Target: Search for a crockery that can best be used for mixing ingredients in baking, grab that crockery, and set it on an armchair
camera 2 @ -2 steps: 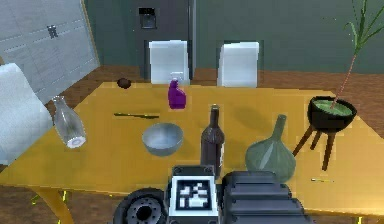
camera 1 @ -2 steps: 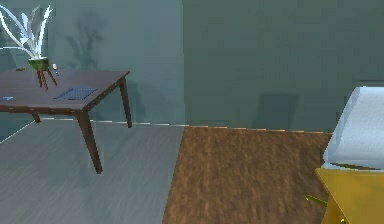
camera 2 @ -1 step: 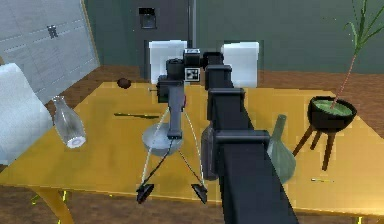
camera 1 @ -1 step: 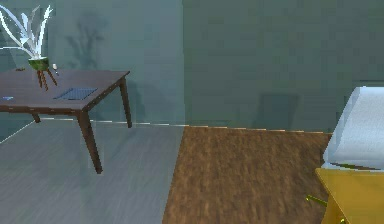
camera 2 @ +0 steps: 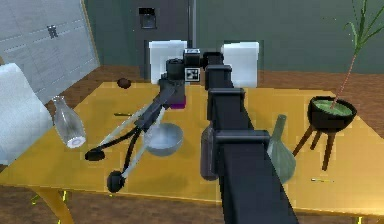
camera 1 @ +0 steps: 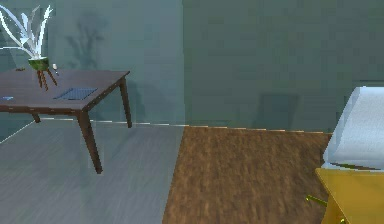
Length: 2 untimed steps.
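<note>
The search looks done: a grey bowl point(camera 2: 163, 141), the likeliest mixing crockery here, sits upright on the yellow table point(camera 2: 40, 165), near its middle; the arm point(camera 2: 235, 130) reaches out over that table, and the gripper point(camera 2: 106, 168) slants down toward the arm side view's left, its fingers point(camera 2: 97, 155) running just beside the bowl; whether they touch it cannot be told. The bowl rests on the tabletop, and the gripper has hold of nothing, its fingers standing open; I judge the grab as not yet complete.

Near the bowl stand a clear bottle point(camera 2: 68, 125) toward the left, a green vase point(camera 2: 283, 150) past the arm on the right, and a potted plant point(camera 2: 330, 112) beyond that; a careless lift could knock the bottle.

Ahead, the forward view gives a brown table point(camera 1: 100, 85) with a plant pot point(camera 1: 40, 65) on it, a wood floor, and a white chair point(camera 1: 360, 130) at the right edge.

Left to do, by my reckoning: secure the bowl, lift it clear, find an armchair, drive there, and set the bowl on its seat; roughly a third of the task lies behind.
</note>
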Available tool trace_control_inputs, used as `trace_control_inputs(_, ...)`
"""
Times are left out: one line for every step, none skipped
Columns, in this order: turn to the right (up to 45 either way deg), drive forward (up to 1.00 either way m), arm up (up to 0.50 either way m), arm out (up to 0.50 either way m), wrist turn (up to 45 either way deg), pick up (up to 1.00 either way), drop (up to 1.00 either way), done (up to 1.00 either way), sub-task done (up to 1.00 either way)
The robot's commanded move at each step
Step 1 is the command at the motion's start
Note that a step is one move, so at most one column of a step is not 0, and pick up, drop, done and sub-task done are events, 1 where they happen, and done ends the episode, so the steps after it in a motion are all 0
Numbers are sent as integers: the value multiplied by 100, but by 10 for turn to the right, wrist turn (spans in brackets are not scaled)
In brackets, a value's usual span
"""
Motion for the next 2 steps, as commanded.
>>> trace_control_inputs(0, 0, 0, 0, 450, 0, 0, 0, 0)
trace_control_inputs(0, 0, 0, 0, 450, 0, 0, 0, 0)
